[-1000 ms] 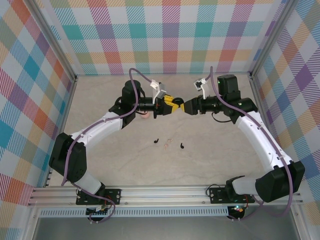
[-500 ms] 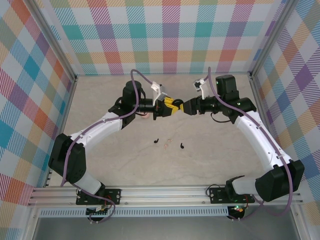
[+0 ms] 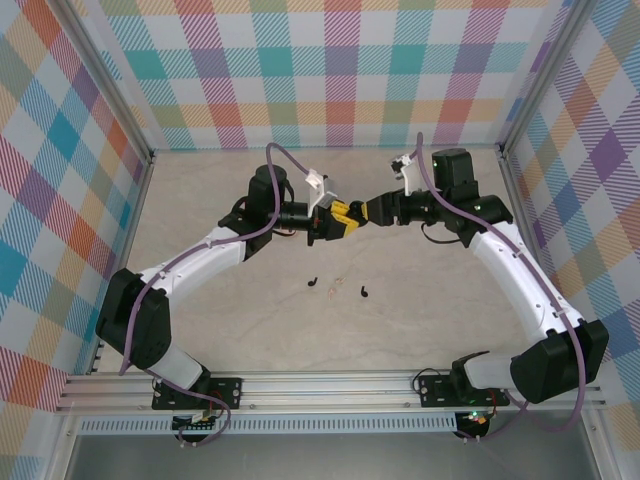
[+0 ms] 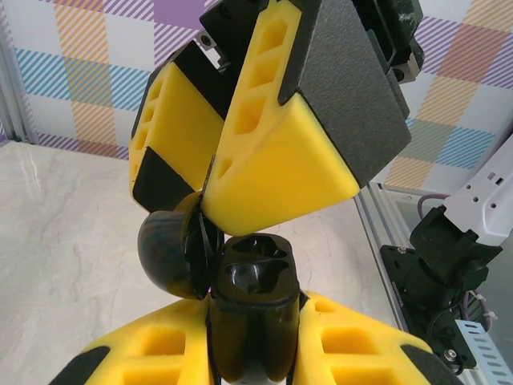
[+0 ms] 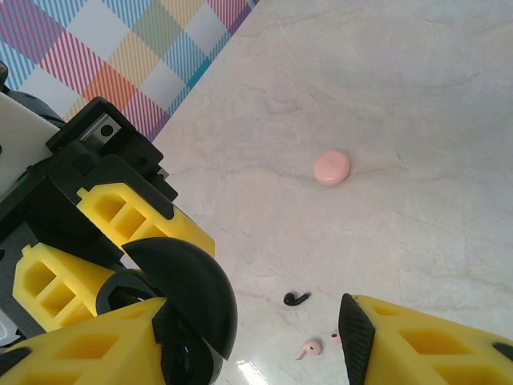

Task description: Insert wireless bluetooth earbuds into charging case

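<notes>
Overhead camera: left gripper [image 3: 345,216] and right gripper [image 3: 372,211] meet tip to tip above mid-table. Both black earbuds [image 3: 313,283] lie loose on the table [image 3: 420,320], toward the bases from the jaws and well apart from them. The second one [image 3: 365,292] is on the right arm's side.

Left wrist: left jaws pinch the base of what we read as the charging case [image 4: 250,297], a black clamshell here. Its moulded wells are exposed and its domed lid [image 4: 168,249] is swung aside. A right finger [image 4: 321,120] touches the lid's rim.

Right wrist: right jaws are spread with bare table between them, nothing pinched. The lid [image 5: 188,293] rests against one finger only. One earbud [image 5: 296,298] lies below, its stem roughly along the closing line, so we'd expect a wrist turn. A pink puck [image 5: 332,168] sits further off.

Our call: the right arm is free and nearer, so it goes down for the buds.
</notes>
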